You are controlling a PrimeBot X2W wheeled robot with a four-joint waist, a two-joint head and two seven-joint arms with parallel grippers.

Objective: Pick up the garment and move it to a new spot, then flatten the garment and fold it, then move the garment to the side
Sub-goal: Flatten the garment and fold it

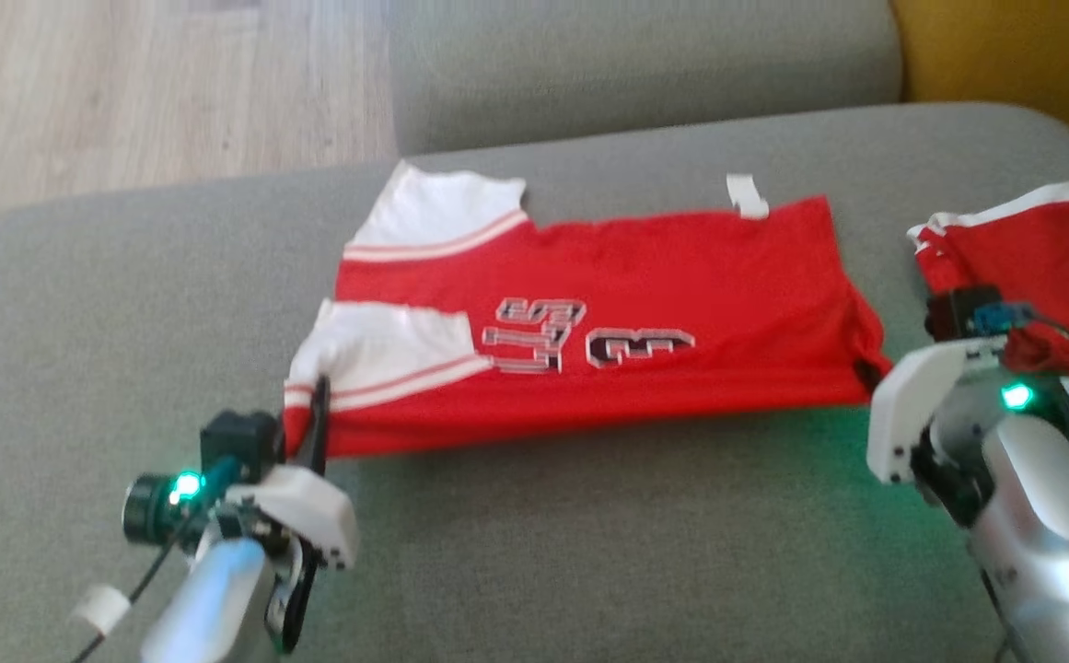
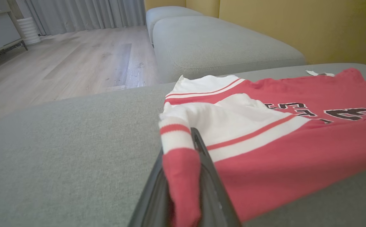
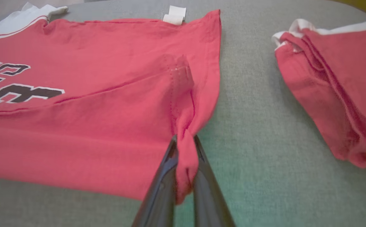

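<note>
The red jersey [image 1: 644, 276] is lying flat on the grey sofa [image 1: 589, 552], stretching between both arms. The left tool [image 2: 186, 148] is pinching its striped white-and-red sleeve cuff. The right tool [image 3: 185, 138] is pinching the near hem corner at the opposite end. Black, white-edged lettering [image 1: 580, 341] is showing on the cloth, too distorted to read. A white tag [image 3: 174, 15] is sticking out at the far edge, its print unreadable. A second red garment [image 3: 337, 88] is lying apart, further right.

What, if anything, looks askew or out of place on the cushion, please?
One white sleeve of the red jersey lies flopped over its front, and a white tag sticks out past its far edge. Nothing looks damaged.
</note>
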